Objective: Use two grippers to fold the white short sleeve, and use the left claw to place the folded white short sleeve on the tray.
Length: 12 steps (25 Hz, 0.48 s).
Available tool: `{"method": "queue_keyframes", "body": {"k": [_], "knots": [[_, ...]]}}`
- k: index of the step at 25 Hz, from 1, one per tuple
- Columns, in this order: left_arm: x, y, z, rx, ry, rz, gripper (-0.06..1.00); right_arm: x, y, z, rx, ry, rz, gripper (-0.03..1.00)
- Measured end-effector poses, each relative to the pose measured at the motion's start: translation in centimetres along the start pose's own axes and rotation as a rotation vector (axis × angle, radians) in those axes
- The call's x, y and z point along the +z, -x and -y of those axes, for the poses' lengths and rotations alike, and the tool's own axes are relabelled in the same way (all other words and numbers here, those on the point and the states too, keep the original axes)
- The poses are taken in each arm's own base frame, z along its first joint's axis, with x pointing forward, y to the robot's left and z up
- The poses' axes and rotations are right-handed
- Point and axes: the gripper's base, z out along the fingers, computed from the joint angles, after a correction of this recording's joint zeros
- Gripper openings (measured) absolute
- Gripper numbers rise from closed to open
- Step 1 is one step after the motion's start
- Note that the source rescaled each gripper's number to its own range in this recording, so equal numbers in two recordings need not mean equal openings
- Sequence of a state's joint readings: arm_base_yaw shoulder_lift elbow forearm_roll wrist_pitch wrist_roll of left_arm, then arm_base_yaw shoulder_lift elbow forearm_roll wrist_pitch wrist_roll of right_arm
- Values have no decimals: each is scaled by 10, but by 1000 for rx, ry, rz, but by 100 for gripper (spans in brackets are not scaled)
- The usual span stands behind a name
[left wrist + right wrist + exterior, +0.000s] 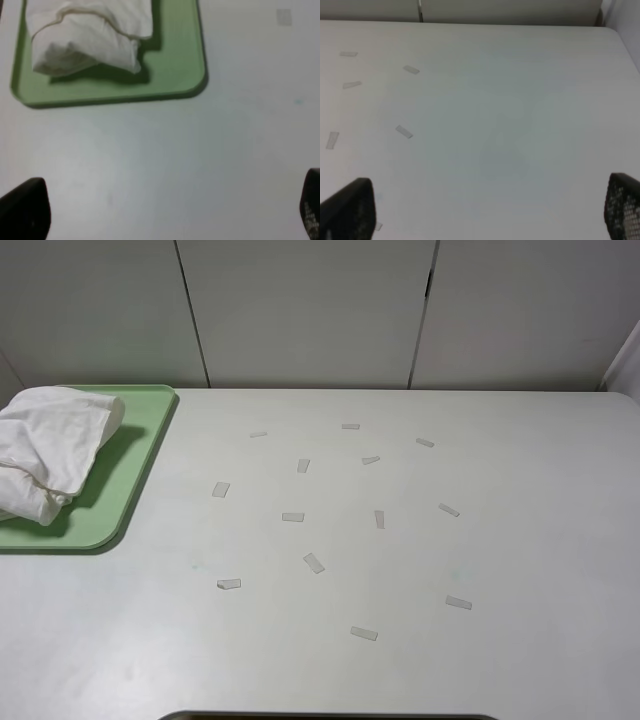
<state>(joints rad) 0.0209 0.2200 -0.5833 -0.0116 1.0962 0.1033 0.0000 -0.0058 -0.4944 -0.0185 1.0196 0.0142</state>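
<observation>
With the white short sleeve (50, 450) bundled on the tray (130, 475) at upper left, I keep both empty grippers, left gripper (160, 210) and right gripper (485, 210), spread wide and clear above the tabletop (400, 570).

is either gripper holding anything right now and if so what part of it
Nothing is held. Both the left gripper and right gripper are open over bare table, and the white short sleeve lies on the tray.

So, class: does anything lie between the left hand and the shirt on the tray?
Nothing visible does. The shirt already lies on the green tray, and only bare table separates it from the open left hand.
</observation>
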Motion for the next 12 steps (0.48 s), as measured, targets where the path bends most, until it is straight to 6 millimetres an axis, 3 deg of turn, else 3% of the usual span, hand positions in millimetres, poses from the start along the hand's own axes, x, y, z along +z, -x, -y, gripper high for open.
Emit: {"method": "queue_keyframes", "body": {"k": [6, 12], "knots": [[8, -28, 1, -79, 14, 58, 100, 0, 0, 0, 0, 0, 1, 100], [2, -35, 2, -80, 18, 150, 100, 0, 0, 0, 0, 0, 1, 100]]}}
